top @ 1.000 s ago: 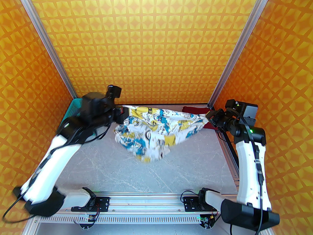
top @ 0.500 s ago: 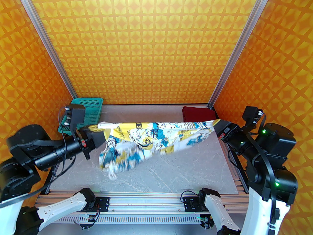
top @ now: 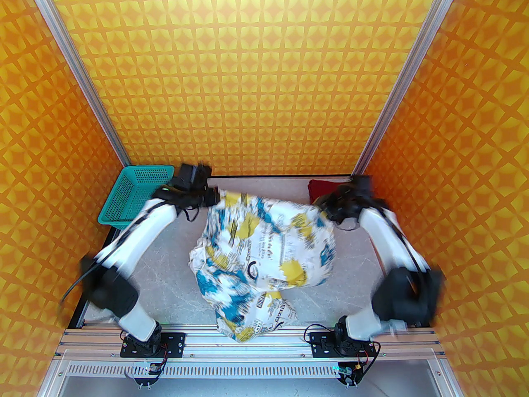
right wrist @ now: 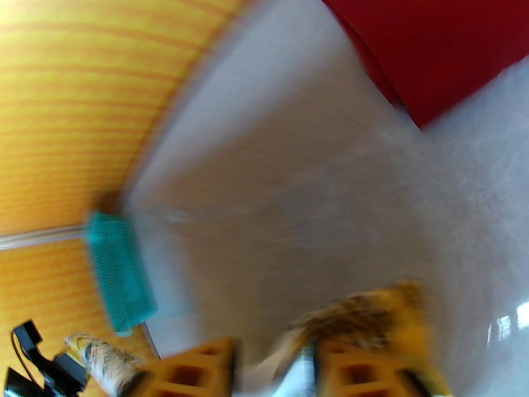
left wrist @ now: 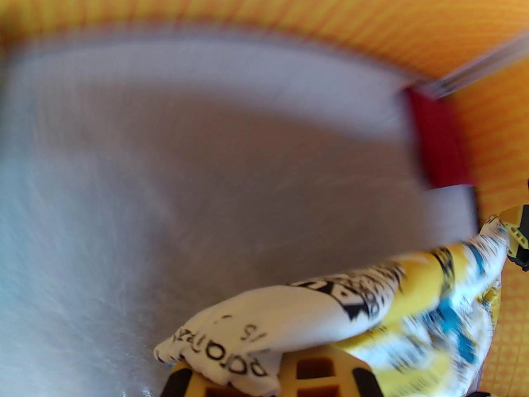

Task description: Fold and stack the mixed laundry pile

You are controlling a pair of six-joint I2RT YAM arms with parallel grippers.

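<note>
The printed shirt (top: 264,254) carries black lettering among its blue and yellow pictures (too smeared to read). It sags from the far edge of the bench (top: 165,279) down to the near edge. The left gripper (top: 210,197), by the far edge, is clamped on one corner. The right gripper (right wrist: 272,358) is clamped on another corner. The red shirt (top: 319,186) lies in the far right corner, the teal basket (top: 136,192) in the far left. The top is grey and marbled, and the walls (top: 248,77) are patterned orange and yellow.

Soft matt cloth: printed garment (top: 264,254), dark red T-shirt (top: 319,187); perforated plastic basket (top: 136,192); smooth stone-look tabletop (top: 165,271); metal rail (top: 248,340).
</note>
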